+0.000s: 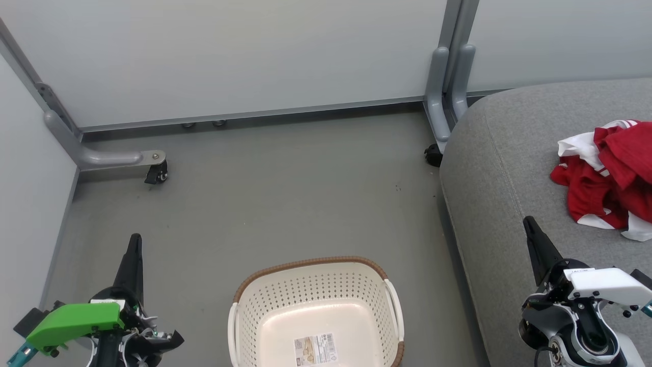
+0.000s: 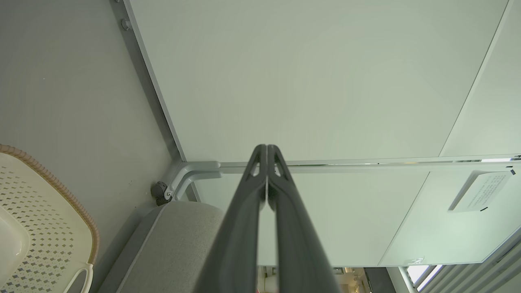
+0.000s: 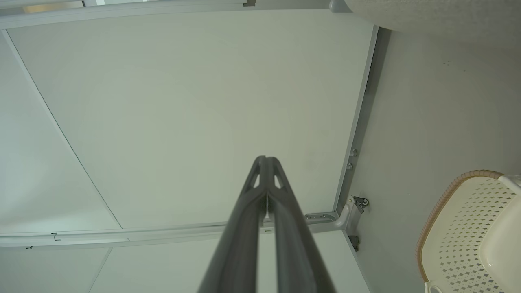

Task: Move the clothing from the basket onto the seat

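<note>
The red and white clothing (image 1: 608,176) lies crumpled on the grey seat (image 1: 509,173) at the right edge of the head view. The cream basket (image 1: 265,306) with a brown rim sits on the floor at the bottom centre, holding just a paper label (image 1: 316,349). My left gripper (image 1: 135,239) is shut and holds nothing, left of the basket. My right gripper (image 1: 527,220) is shut with nothing in it, over the seat's front part, short of the clothing. Both wrist views show the fingertips pressed together: left gripper (image 2: 267,146), right gripper (image 3: 265,158).
Pale partition panels (image 1: 229,51) close off the back and left, standing on grey feet with castors (image 1: 155,176). Another castor (image 1: 433,154) sits by the seat's far corner. Grey floor (image 1: 285,193) stretches between basket and panels. The basket rim (image 2: 57,187) and the seat (image 2: 179,244) show in the left wrist view.
</note>
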### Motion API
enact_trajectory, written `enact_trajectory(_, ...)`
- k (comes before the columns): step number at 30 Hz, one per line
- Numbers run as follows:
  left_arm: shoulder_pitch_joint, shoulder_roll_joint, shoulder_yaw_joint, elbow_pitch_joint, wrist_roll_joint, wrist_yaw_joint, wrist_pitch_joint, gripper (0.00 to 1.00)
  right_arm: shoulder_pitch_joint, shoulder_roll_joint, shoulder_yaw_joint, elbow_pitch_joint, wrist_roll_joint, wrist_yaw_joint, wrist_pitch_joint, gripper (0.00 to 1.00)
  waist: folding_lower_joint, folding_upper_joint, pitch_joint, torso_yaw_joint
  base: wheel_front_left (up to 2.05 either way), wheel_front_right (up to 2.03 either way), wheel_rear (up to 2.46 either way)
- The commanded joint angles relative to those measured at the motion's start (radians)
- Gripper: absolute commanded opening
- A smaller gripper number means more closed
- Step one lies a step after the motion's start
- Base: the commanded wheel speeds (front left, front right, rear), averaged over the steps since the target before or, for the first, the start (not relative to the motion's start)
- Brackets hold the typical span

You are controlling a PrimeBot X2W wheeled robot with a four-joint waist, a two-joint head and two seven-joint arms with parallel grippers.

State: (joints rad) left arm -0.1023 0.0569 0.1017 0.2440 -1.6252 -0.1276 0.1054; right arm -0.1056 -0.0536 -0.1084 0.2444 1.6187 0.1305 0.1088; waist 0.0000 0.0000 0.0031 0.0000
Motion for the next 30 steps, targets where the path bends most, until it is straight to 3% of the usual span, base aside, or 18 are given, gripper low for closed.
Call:
enact_trajectory(1, -0.012, 0.002, 0.006, 0.002, 0.007, -0.006, 0.004, 0.0, -0.006, -0.001, -0.001, 0.002, -0.002, 0.0, 0.004, 0.0, 0.0, 0.0, 0.0, 0.0, 0.0, 0.0, 0.0)
enact_trajectory(30, -0.013, -0.001, 0.009, 0.002, 0.008, -0.006, 0.006, 0.0, -0.006, 0.0, -0.004, 0.002, -0.005, 0.0, 0.005, 0.0, 0.0, 0.0, 0.0, 0.0, 0.0, 0.0, 0.0)
